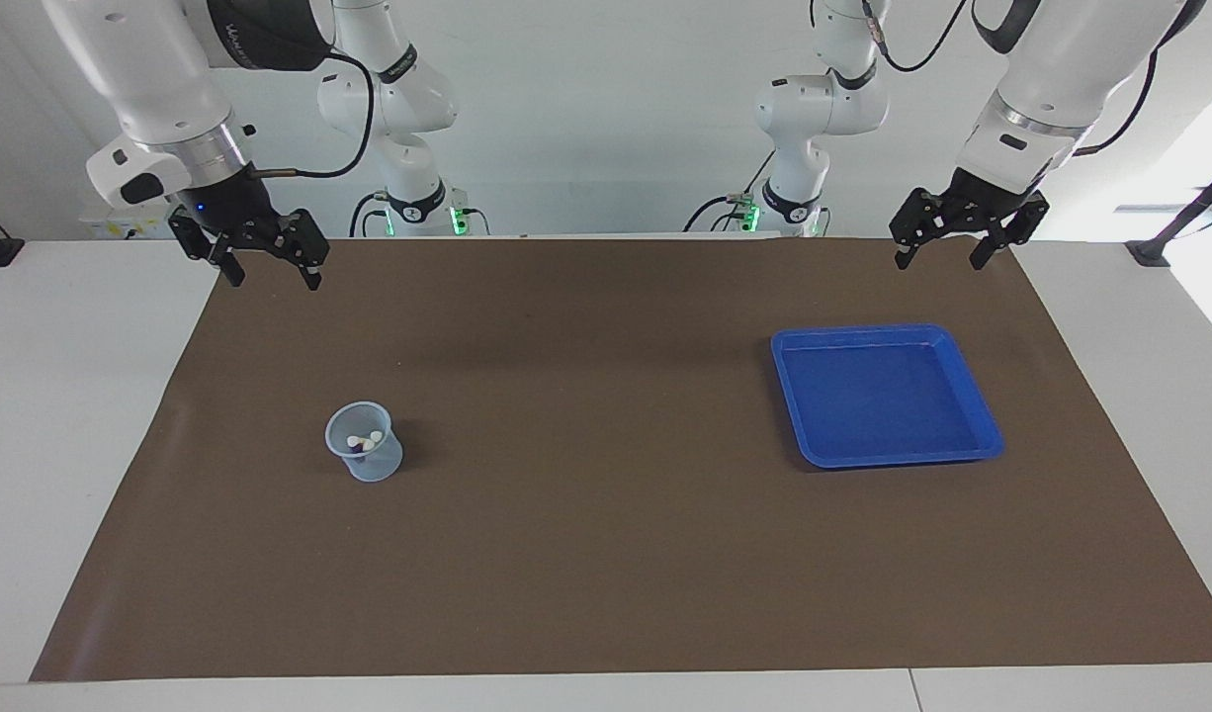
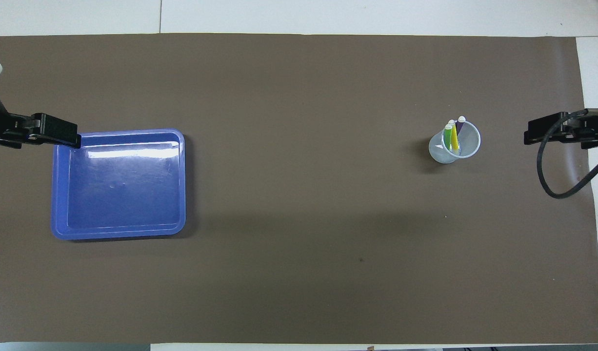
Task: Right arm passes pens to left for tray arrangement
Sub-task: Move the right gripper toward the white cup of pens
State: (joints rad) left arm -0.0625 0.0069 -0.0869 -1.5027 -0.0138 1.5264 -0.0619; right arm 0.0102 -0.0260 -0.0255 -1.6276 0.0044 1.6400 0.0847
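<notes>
From the facing view, the right tool (image 1: 267,265) hangs over the brown mat's corner at the right arm's end, its fingers apart and holding nothing; the left tool (image 1: 944,249) hangs over the mat's edge at the left arm's end, fingers likewise apart and bare. Both arms look to be waiting. By my reading the task has not begun: the 3 slim marker pens (image 1: 363,443) stand in a small translucent pale-blue plastic cup (image 1: 365,442) toward the right arm's end, only their whitish ends showing here, and the shallow square bright blue plastic tray (image 1: 885,396) toward the left arm's end holds nothing. All 3 passes and the arranging are left to do.

From the overhead view, the same picture holds — the pens (image 2: 453,136) lean together in the cup (image 2: 454,143), green, yellow and purple barrels visible, while the tray (image 2: 118,184) lies bare, with the left tool (image 2: 55,135) over its corner and the right tool (image 2: 548,133) well apart from the cup.

The bench (image 1: 82,396) is white, covered by a wide brown mat (image 1: 606,514) — smooth and flat. The room's wall is plain white, with 2 more arm bases standing by it.
</notes>
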